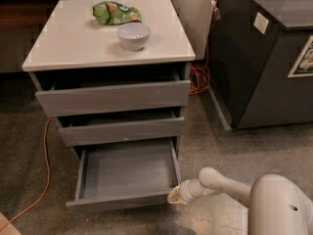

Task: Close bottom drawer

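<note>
**Bottom drawer, open.** The bottom drawer, lowest of three grey drawers under the white-topped table, is standing pulled well out in the lower centre of the frame, with its shallow tray lying bare. The middle drawer and top drawer above it are sitting slightly ajar.

The gripper is resting just right of lower centre, touching or just beside the right end of the drawer's front. We are unable to tell whether it is released or clenched.

We are judging the drawer to be rigid, light while unloaded, and free-sliding, so it is calling for a push rather than a grasp. The flat front is offering no handle. We are expecting contact nearer its middle to run truer, since a shove at the corner is risking skew and jamming.
</note>
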{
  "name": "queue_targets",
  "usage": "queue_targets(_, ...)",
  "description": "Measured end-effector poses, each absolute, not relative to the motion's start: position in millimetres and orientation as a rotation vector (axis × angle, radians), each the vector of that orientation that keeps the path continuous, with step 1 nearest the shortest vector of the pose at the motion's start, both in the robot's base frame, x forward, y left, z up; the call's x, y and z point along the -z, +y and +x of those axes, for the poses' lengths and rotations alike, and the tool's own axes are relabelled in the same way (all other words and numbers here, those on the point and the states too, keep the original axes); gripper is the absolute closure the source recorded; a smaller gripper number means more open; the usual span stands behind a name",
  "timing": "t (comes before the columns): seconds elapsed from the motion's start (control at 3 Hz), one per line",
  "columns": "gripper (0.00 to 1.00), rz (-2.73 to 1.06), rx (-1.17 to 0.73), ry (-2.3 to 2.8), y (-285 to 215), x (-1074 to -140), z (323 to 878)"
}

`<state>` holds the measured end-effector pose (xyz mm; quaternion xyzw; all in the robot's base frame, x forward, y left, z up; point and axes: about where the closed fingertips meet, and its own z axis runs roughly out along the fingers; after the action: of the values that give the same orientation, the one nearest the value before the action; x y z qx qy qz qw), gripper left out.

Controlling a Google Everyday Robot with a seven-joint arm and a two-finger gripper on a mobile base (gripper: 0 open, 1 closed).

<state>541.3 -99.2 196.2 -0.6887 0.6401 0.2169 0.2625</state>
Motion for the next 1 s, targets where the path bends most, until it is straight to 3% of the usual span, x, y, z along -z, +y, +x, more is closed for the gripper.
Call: queue_targets(1.0, 1.0, -1.878, -0.511, 1.651, -78.5, -192.7, 596.1)
